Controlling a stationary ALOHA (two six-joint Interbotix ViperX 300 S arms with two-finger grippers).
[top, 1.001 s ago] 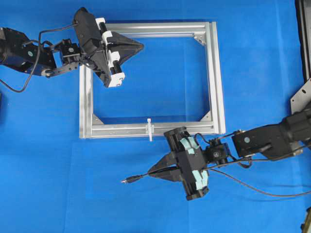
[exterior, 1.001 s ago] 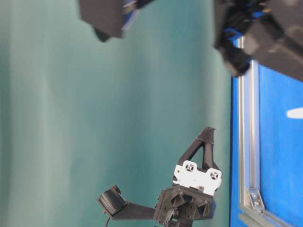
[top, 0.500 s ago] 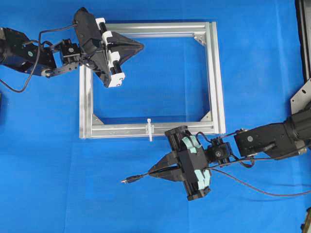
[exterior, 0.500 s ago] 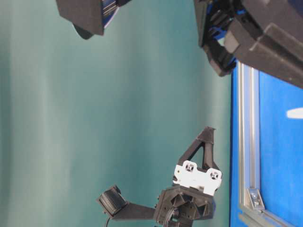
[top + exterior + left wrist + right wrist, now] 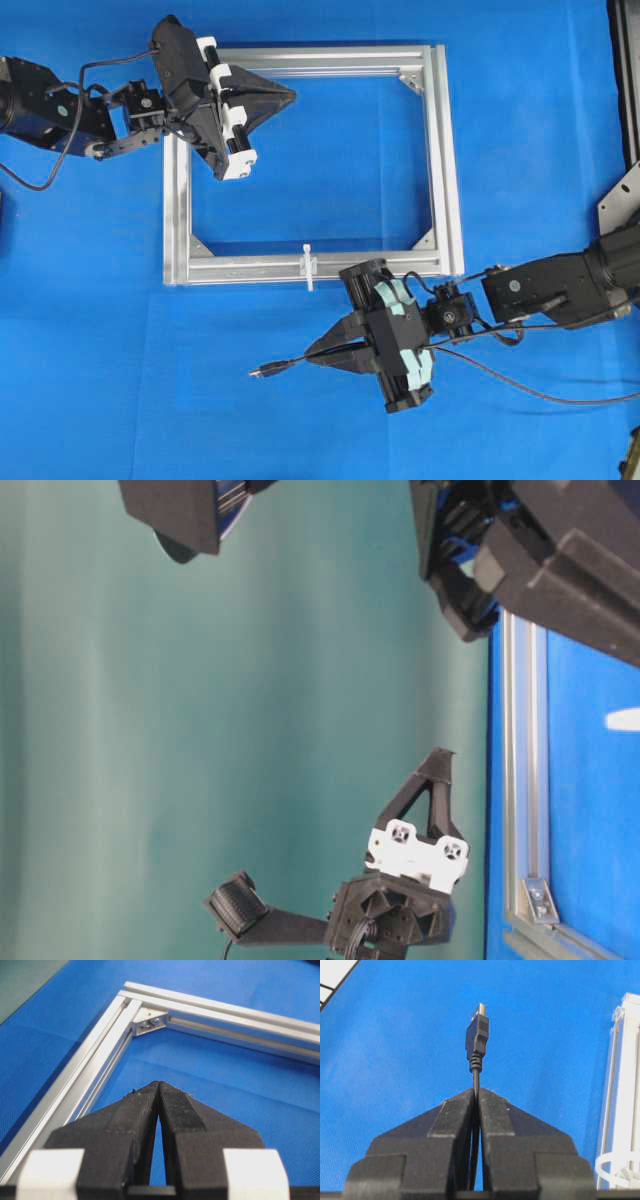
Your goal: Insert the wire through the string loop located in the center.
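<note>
Overhead: the right gripper (image 5: 312,356) is pinching the wire (image 5: 530,384) just behind its plug (image 5: 262,371), which sticks out to the left over the blue mat (image 5: 100,350), near side of the aluminium frame (image 5: 444,160). The string loop (image 5: 309,266) stands on the frame's near rail, apart from the plug. The left gripper (image 5: 288,96) sits pressed together over the frame's far-left corner, holding nothing.

Table-level view: mostly blurry black arm parts, can't tell much.

Left wrist: fingers (image 5: 138,1110) closed tight, frame corner bracket (image 5: 150,1021) beyond.

Right wrist: plug (image 5: 477,1033) pokes out past the clamped jaws, loop (image 5: 618,1170) at lower right.
</note>
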